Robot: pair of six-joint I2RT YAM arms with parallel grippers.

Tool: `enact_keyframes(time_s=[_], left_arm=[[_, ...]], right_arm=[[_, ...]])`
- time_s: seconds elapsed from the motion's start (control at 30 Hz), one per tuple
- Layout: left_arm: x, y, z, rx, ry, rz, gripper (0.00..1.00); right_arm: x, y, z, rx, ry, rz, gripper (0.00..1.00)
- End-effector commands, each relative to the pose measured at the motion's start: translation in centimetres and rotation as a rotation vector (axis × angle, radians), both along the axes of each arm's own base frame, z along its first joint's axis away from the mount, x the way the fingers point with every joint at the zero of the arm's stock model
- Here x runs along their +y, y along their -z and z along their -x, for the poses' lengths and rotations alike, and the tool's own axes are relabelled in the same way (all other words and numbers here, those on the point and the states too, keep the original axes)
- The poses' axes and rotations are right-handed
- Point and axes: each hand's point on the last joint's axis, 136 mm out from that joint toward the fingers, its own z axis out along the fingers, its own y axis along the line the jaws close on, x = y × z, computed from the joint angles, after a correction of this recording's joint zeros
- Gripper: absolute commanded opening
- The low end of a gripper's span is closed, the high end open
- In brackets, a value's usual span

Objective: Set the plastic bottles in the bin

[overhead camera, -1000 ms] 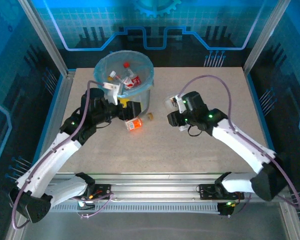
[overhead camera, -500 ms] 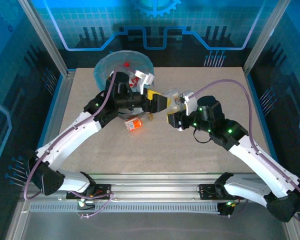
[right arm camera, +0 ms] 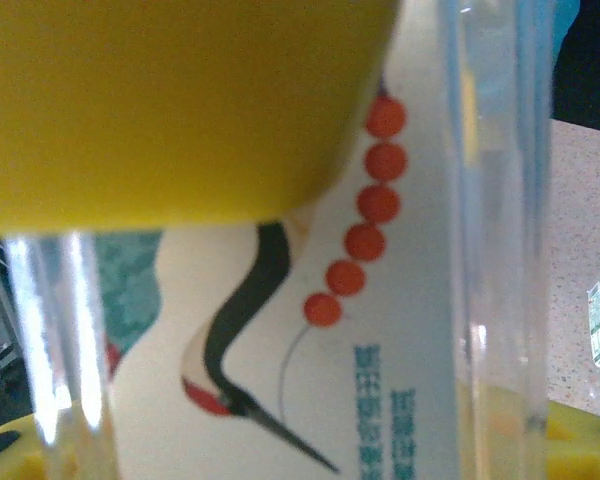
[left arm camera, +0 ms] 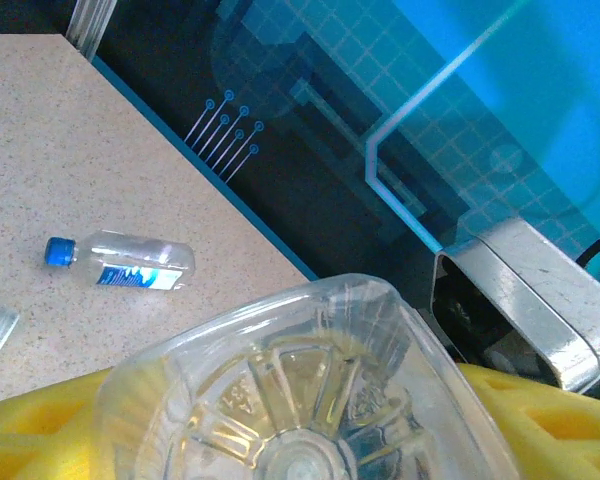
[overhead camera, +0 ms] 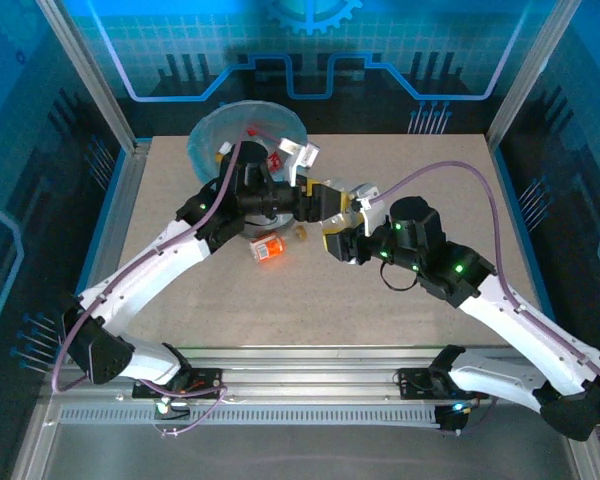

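L gripper (overhead camera: 325, 203) has swung off the bin (overhead camera: 202, 140) to meet R. Its jaws came in from wide, and the pads now flank the base of the clear bottle (left arm camera: 300, 400); can't tell if it's clamped yet. R gripper (overhead camera: 342, 238) grips that bottle at the label, mid-table, just right of the bin. Reads to me as a handover, since L sits nearer the bin. Left to do: an orange bottle (overhead camera: 268, 247) on the table (overhead camera: 430, 160) and a blue-cap bottle (left arm camera: 120, 265).
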Motion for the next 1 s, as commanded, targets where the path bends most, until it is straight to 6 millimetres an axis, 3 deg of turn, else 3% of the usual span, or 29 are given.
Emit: enact_keyframes(time_s=[0.0, 0.17, 0.33, 0.43, 0.53, 0.73, 0.87, 0.97], left_arm=[[-0.3, -1.6, 1.6, -0.03, 0.052, 0.054, 0.58], [0.0, -1.7, 1.9, -0.025, 0.048, 0.047, 0.51], [1.5, -3.7, 1.5, -0.099, -0.029, 0.038, 0.49], [4.4, -6.4, 0.0, -0.196, -0.168, 0.012, 0.48], [8.6, -9.0, -2.9, -0.256, -0.33, -0.005, 0.45], [18.0, -11.6, -10.2, -0.325, -0.655, -0.109, 0.44], [22.2, -11.0, -15.5, -0.385, -0.81, -0.271, 0.44], [23.9, -9.4, -18.8, -0.384, -0.852, -0.335, 0.44]], right_arm=[[1.0, -1.2, 0.6, -0.051, -0.041, -0.024, 0.48], [1.0, -1.0, 0.7, -0.054, -0.027, -0.012, 0.51], [-0.2, -0.9, 0.5, -0.028, 0.037, 0.019, 0.82], [-1.7, -1.1, -0.1, -0.036, 0.126, 0.04, 0.95], [-3.2, -1.3, -0.3, -0.063, 0.184, 0.06, 0.99], [-4.5, -1.3, 0.0, -0.087, 0.221, 0.059, 1.0], [-5.3, -1.2, 0.2, -0.088, 0.241, 0.078, 1.0], [-5.9, -1.3, 0.3, -0.094, 0.259, 0.084, 1.0]])
